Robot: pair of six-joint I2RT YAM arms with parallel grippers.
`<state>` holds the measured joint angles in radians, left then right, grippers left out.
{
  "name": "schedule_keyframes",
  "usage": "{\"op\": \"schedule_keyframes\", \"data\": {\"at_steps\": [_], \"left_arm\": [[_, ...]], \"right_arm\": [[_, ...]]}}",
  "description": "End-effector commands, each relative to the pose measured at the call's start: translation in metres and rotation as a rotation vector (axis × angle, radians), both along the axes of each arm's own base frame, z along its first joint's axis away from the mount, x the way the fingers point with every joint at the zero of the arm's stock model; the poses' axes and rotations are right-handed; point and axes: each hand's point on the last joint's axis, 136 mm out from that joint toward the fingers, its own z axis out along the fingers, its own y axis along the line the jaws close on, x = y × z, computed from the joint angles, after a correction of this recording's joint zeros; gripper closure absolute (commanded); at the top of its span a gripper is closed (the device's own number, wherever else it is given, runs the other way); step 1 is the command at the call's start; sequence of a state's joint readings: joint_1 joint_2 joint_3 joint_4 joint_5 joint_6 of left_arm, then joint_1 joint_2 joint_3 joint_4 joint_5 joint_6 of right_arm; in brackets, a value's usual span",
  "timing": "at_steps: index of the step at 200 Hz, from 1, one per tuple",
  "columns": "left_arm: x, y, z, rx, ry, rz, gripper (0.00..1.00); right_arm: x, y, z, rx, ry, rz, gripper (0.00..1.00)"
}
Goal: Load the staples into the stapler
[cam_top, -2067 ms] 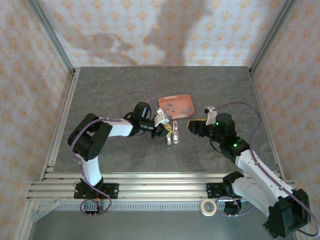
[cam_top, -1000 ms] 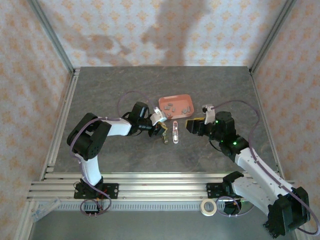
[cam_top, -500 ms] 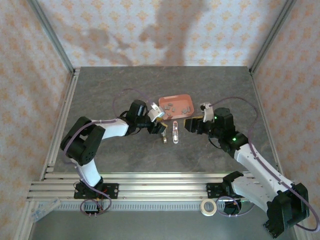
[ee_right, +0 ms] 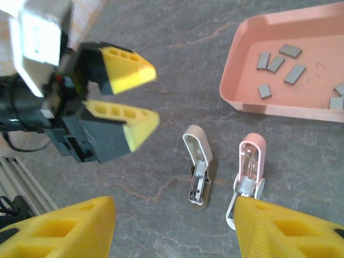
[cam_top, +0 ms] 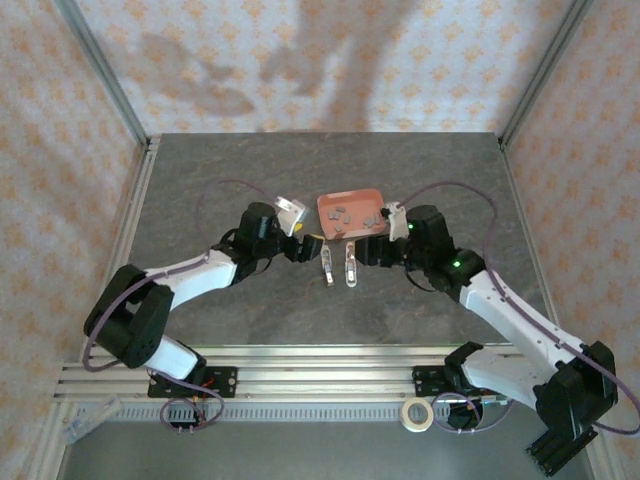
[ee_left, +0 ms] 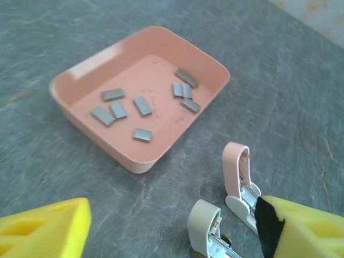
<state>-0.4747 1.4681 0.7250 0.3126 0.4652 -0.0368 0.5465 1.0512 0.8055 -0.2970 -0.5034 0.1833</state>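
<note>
- Left hand (cam_top: pixel 302 247) has let go and drawn back, fingers spread, empty.
- Stapler (cam_top: pixel 350 266) rests on the counter (cam_top: pixel 250 180), a beige one (cam_top: pixel 327 266) just beside; staples (cam_top: pixel 345 213) sit untouched in the pink tray (cam_top: pixel 320 205).
- Right hand (cam_top: pixel 368 252) hovers near, spread; loading seems not yet begun.

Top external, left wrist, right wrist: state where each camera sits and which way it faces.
Top external: above, behind the bases, looking down on the grey table; both arms, left gripper and right gripper show.
Left wrist: on the left arm, facing the salmon-pink rectangular tray of small grey metal staple strips; its yellow fingers show.
Right wrist: on the right arm, looking down; its yellow fingers and the left gripper show.
Shared: tray, pale pink stapler, beige stapler.
</note>
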Motion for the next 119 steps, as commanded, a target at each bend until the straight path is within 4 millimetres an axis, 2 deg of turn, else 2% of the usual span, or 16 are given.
{"op": "schedule_keyframes", "data": {"at_steps": [1, 30, 44, 47, 55, 87, 119], "left_arm": [[0.005, 0.031, 0.014, -0.041, 0.005, 0.206, 0.17], [-0.003, 0.068, 0.015, -0.042, 0.016, 0.401, 0.15], [-0.010, 0.079, 0.012, -0.042, 0.028, 0.450, 0.14], [-0.012, 0.081, 0.010, -0.041, 0.033, 0.458, 0.14], [-0.016, 0.086, 0.007, -0.039, 0.044, 0.479, 0.14], [-0.030, 0.098, -0.007, -0.043, 0.087, 0.524, 0.13], [-0.038, 0.101, -0.018, -0.042, 0.112, 0.535, 0.13]], "right_arm": [[0.002, -0.008, -0.007, -0.085, 0.066, -0.093, 0.39], [-0.005, 0.005, -0.024, -0.122, 0.150, -0.110, 0.38], [-0.008, 0.013, -0.029, -0.126, 0.184, -0.122, 0.37], [-0.008, 0.015, -0.037, -0.143, 0.207, -0.126, 0.37], [-0.009, 0.019, -0.043, -0.159, 0.235, -0.129, 0.37], [-0.014, 0.033, -0.061, -0.260, 0.283, -0.132, 0.37], [-0.015, 0.046, -0.074, -0.269, 0.326, -0.144, 0.37]]}}
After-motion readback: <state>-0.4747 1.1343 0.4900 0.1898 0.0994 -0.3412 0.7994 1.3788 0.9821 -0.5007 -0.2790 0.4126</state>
